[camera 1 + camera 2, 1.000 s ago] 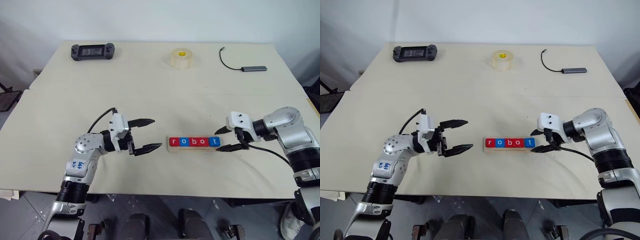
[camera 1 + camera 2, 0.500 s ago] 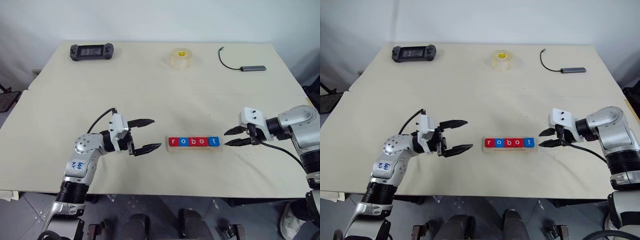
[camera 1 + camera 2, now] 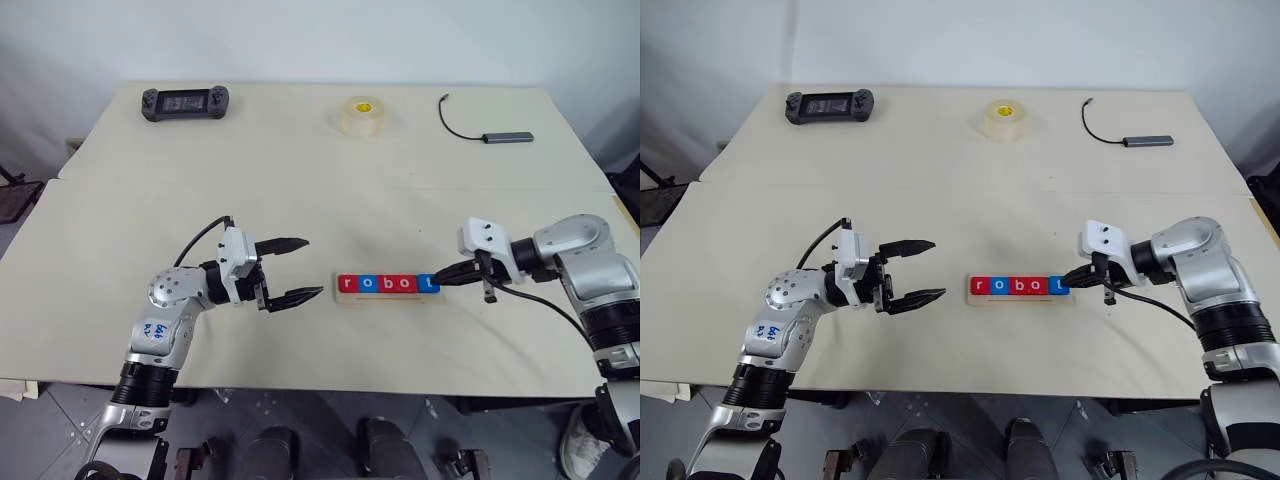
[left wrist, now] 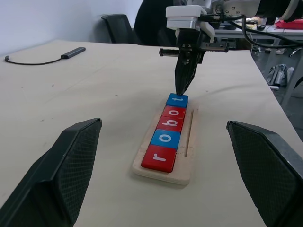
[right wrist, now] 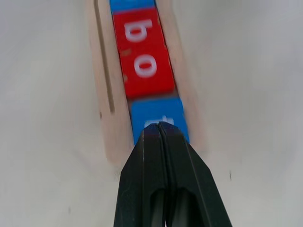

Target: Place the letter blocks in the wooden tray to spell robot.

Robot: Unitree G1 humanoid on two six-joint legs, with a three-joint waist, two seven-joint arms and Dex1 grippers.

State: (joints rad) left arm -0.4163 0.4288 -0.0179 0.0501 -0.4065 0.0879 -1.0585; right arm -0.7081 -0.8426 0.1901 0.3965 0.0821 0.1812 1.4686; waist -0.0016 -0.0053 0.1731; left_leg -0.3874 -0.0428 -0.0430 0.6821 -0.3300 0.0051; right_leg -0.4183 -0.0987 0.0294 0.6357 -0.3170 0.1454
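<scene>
Five letter blocks (image 3: 388, 284) sit in a row in the wooden tray (image 4: 187, 161), reading r, o, b, o, t from your left to your right (red, blue, red, red, blue). You have the tray lying near the front middle of the surface (image 3: 300, 170), between the two arms. Your right end effector (image 3: 441, 279) has its fingers pressed fully together with nothing between them, and its tip is at the blue t block (image 4: 177, 100) on the tray's right end. Your left end effector (image 3: 307, 267) hangs wide open and empty, just left of the tray and apart from it. Farther back on the surface you can see a black controller (image 3: 184, 102), a tape roll (image 3: 362, 116) and a cable with a grey adapter (image 3: 508, 136).
</scene>
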